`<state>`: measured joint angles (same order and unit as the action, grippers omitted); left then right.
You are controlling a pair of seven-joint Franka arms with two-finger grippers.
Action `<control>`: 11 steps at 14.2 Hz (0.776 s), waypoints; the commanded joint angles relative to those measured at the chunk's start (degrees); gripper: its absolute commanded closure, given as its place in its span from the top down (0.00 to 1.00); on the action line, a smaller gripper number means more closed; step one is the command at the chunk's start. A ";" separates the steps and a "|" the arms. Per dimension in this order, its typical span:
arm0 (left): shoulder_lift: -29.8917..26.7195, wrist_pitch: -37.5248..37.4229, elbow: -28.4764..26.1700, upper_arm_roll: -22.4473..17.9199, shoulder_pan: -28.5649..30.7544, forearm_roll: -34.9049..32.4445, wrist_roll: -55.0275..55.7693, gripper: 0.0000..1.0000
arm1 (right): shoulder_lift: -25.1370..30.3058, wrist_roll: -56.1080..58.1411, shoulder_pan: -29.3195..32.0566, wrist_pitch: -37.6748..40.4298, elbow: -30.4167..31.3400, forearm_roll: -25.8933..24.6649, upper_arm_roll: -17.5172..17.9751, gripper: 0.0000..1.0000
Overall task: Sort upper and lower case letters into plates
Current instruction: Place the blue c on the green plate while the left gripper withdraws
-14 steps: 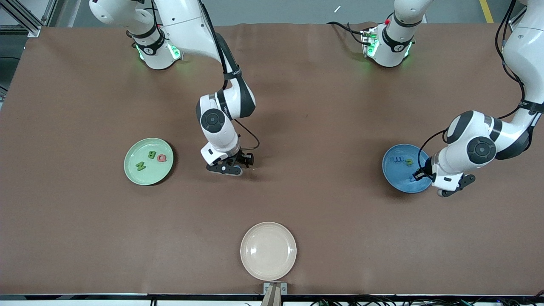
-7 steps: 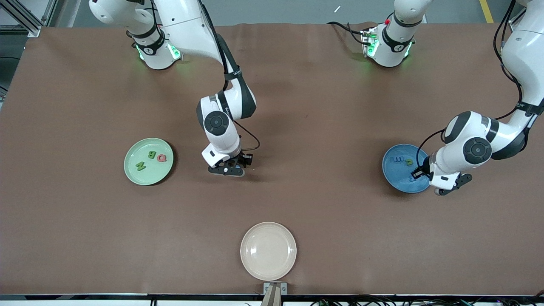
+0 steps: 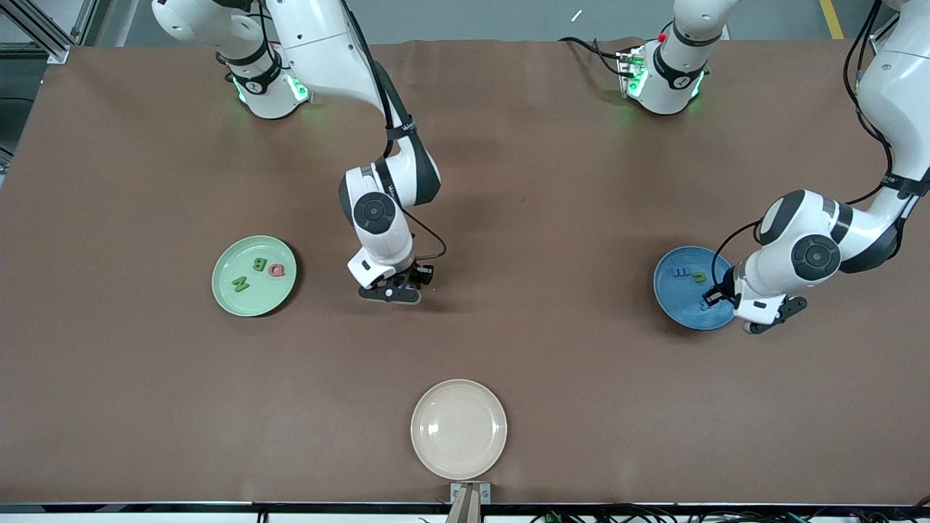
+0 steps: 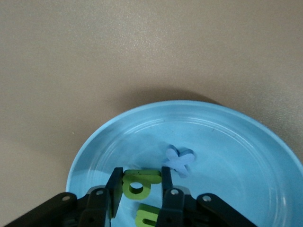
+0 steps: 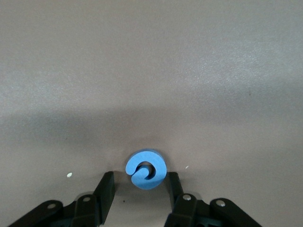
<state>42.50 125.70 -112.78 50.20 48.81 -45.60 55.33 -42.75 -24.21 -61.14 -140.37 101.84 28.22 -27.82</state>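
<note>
On the brown counter sit a pale mint green plate holding three letters and a blue plate. Over the blue plate, the left end effector clamps a green lowercase letter. The right end effector straddles a blue round letter, fingers apart.

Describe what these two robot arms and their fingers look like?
Both arms are glossy white with dark grey joint caps and thin black cables; green lights glow at their bases. The left gripper and right gripper are black, with flat black fingers fixed by small silver screws.
</note>
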 commanded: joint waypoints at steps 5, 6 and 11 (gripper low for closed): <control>-1.72 -0.02 -0.25 1.82 0.41 -0.72 0.39 0.96 | -1.28 -0.66 1.64 0.36 -2.17 -1.77 0.22 0.39; -2.42 -0.10 0.27 3.14 0.76 -0.37 0.47 0.99 | -1.28 -0.57 1.82 0.36 -2.52 -1.86 0.22 0.39; -2.69 -4.92 4.92 11.84 4.98 3.93 0.74 1.00 | -1.55 -0.66 2.08 0.71 -2.88 -1.86 0.22 0.19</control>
<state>41.39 123.79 -109.36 59.52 52.40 -44.17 56.15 -43.57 -24.20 -59.78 -140.35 100.19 27.09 -27.88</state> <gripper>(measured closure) 0.000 0.639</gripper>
